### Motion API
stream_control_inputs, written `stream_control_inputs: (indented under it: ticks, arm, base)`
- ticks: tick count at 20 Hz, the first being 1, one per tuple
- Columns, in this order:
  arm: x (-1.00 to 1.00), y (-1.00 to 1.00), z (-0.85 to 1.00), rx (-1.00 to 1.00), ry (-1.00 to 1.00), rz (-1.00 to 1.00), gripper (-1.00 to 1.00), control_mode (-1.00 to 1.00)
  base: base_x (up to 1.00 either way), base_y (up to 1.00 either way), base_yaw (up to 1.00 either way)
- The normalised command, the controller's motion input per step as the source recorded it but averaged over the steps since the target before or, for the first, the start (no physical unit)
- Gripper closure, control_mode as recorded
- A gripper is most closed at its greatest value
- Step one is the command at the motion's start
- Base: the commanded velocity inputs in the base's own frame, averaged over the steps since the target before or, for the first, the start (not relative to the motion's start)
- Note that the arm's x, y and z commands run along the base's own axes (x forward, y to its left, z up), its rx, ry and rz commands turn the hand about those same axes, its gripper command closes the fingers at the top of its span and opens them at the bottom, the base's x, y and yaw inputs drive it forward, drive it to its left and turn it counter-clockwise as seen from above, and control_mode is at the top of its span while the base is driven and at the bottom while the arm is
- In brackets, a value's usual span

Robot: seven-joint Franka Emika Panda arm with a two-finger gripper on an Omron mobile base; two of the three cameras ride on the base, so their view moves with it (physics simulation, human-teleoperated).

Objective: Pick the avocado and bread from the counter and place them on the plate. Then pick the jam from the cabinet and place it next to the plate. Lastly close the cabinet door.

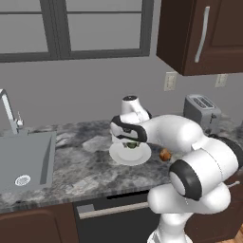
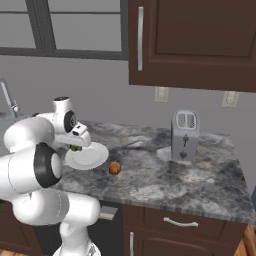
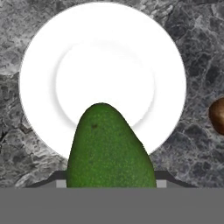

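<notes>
**Avocado held over the white plate**

The gripper point(image 1: 131, 144) hangs just above the plate point(image 1: 142, 156), its jaws pinching the avocado point(image 3: 109, 148). In the hand view the avocado is a smooth, matte green pear shape with faint speckling, rising from 6 o'clock and overlapping the lower rim of the plate point(image 3: 39, 78). The plate is round, plain glossy white, with a shallow sunken centre ringed by a soft shadow.

The bread point(image 2: 114, 168), a small rounded brown-orange chunk, lies on the counter point(image 2: 200, 185) just beside the plate at about 4 o'clock in the right base view; in the hand view it sits at the 3 o'clock edge.

The counter is grey-and-white marbled stone over dark brown cupboards. A brushed metal toaster point(image 2: 184, 135) with two slots stands well apart from the plate, toward 2 o'clock. A grey sink point(image 1: 23, 161) with a thin faucet lies at 9 o'clock in the left base view. Above, the cabinet point(image 2: 200, 40) is dark panelled wood; its cabinet door point(image 2: 150, 45) carries a long silver bar handle. The wall is flat grey with a dark-framed window.
</notes>
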Motion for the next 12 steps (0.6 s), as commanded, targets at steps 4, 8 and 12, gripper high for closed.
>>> stream_control_inputs:
  ticks: [4, 8, 12]
  arm:
    - [0.29, 0.10, -0.21, 0.00, 0.00, -0.03, 1.00, -1.00]
    - [0.19, 0.10, -0.25, 0.00, 0.00, -0.03, 1.00, -1.00]
    - [0.18, 0.08, -0.28, 0.00, 0.00, -0.02, 1.00, -1.00]
  base:
    - [0.00, 0.00, 0.00]
    - [0.00, 0.00, 0.00]
    - [0.00, 0.00, 0.00]
